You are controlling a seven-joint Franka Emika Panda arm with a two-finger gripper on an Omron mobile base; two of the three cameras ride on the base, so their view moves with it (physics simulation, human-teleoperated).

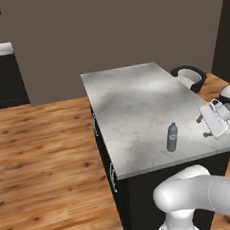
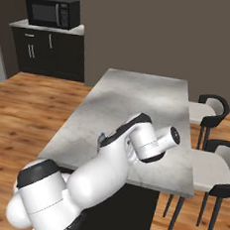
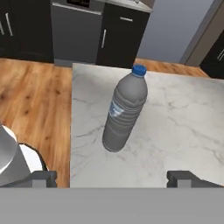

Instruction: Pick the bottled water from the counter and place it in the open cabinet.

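The bottled water [image 1: 172,137] stands upright near the front of the marble counter [image 1: 130,100]. It is a small clear bottle with a blue cap and a pale label. My gripper [image 1: 203,127] hovers to its right, a short way off, pointing at it. In the hand view the bottle [image 3: 124,109] stands straight ahead, beyond my gripper [image 3: 113,179], whose fingertips [image 3: 183,178] are spread wide with nothing between them. In the right base view my own arm covers most of the bottle on the counter [image 2: 138,97]. The open cabinet is out of view.
A black microwave [image 2: 52,12] sits on a narrow ledge at the far wall, above dark base cabinets [image 2: 48,53] with shut doors. Two black stools [image 2: 212,109] stand along the counter's right side. Wooden floor [image 1: 41,155] lies to the left.
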